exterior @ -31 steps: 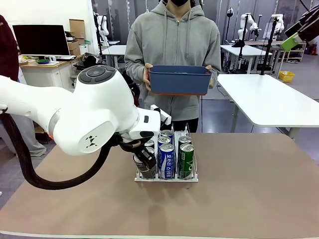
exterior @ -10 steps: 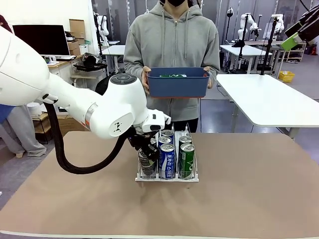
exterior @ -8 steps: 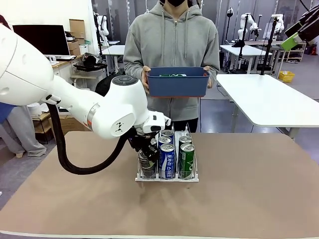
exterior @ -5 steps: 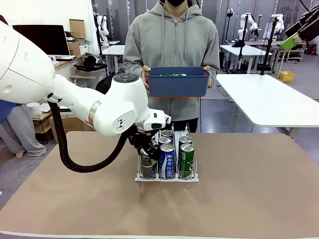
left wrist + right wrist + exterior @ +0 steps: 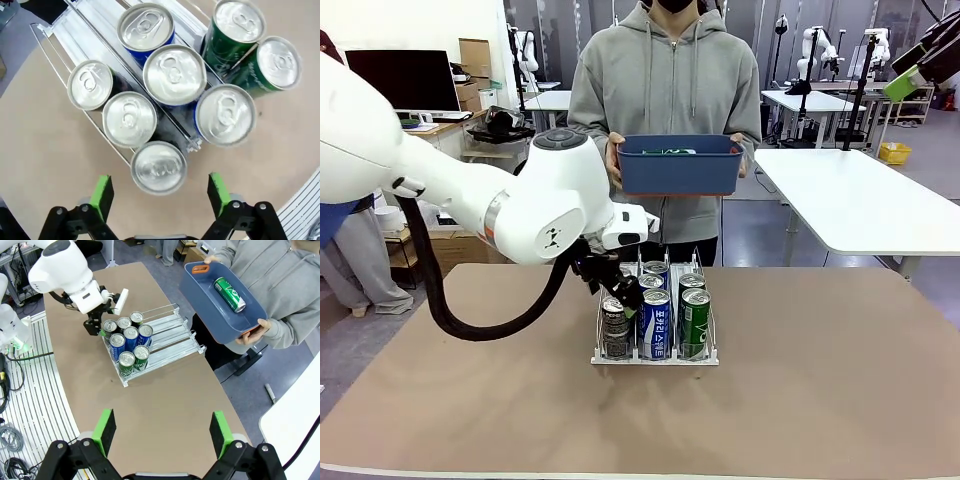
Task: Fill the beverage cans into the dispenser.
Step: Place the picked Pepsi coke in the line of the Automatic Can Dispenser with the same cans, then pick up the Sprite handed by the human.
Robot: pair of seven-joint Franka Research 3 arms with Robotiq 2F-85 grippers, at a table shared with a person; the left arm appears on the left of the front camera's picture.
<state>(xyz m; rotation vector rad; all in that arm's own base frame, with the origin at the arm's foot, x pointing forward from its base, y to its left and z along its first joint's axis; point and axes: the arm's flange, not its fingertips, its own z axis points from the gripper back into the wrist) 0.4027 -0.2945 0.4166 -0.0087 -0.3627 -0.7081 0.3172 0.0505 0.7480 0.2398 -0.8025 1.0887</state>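
White and bulky, the left arm (image 5: 535, 205) reaches in from the left side of the brown worktop (image 5: 820, 400) and hangs its left claw (image 5: 611, 290) directly over the left lane of the dispenser (image 5: 655, 357). In the left wrist view the left claw (image 5: 159, 184) is spread wide, its green pads (image 5: 103, 192) standing clear on either side of the dark can (image 5: 159, 167), gripping nothing. That dark can (image 5: 614, 328) stands upright at the front end of the left lane, just under the claw, with two more dark ones lined up behind it. The middle lane holds three blue-and-white cans (image 5: 654, 322), and the right lane holds two green cans (image 5: 694, 320), all upright and packed toward the front. Behind the dispenser, at the far side of the worktop, a person (image 5: 665, 80) holds a blue bin (image 5: 680, 170) in both hands, well above the surface; a loose green can (image 5: 230, 294) lies on its side in it. The right claw (image 5: 162, 426) hovers high over the worktop with its fingers parted and nothing between them, well apart from the dispenser (image 5: 165, 335).
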